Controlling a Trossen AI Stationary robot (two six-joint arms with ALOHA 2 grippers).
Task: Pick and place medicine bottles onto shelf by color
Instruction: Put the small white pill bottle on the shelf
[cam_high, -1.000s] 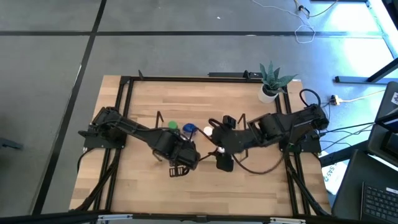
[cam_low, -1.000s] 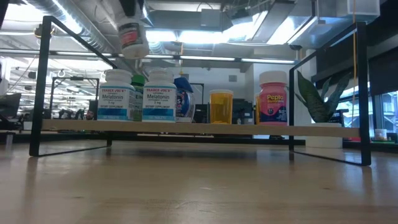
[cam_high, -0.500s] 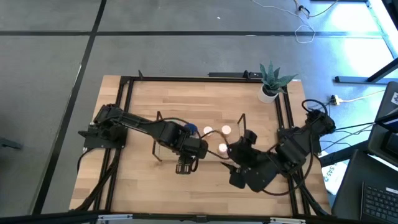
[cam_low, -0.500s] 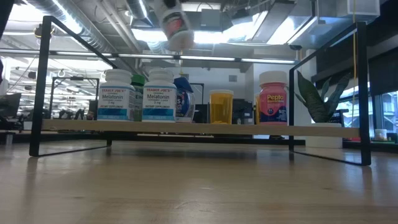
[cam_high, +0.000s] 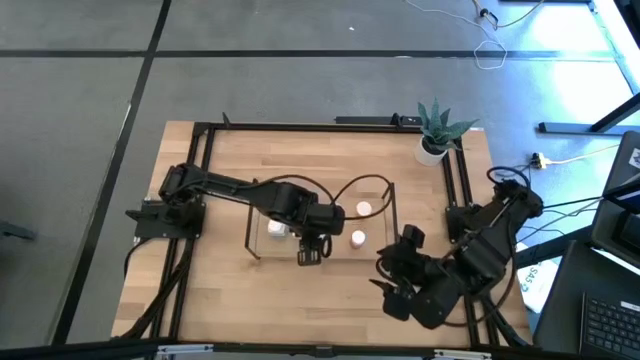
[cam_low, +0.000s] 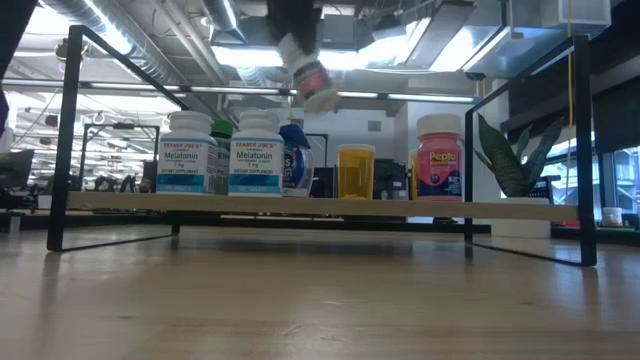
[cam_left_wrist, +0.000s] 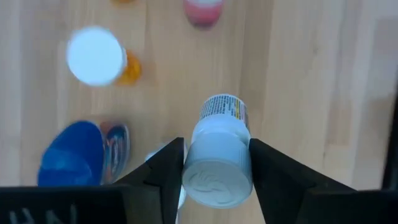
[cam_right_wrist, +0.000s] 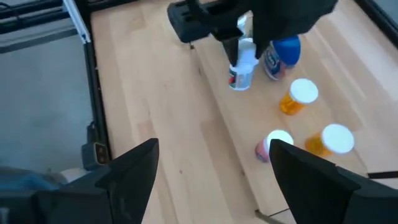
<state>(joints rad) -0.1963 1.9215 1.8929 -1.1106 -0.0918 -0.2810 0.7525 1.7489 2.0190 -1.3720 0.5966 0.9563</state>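
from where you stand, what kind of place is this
Probably a robotics lab or open workshop. The low view looks past the wire shelf into a big room with bare ceiling ducts and strip lights. From above, cables trail over a grey floor beside the framed wooden table.

A potted green plant stands at the far corner of the light wood surface, well apart from the right pincer. A black frame edges the surface. Cables trail over the grey floor beyond.
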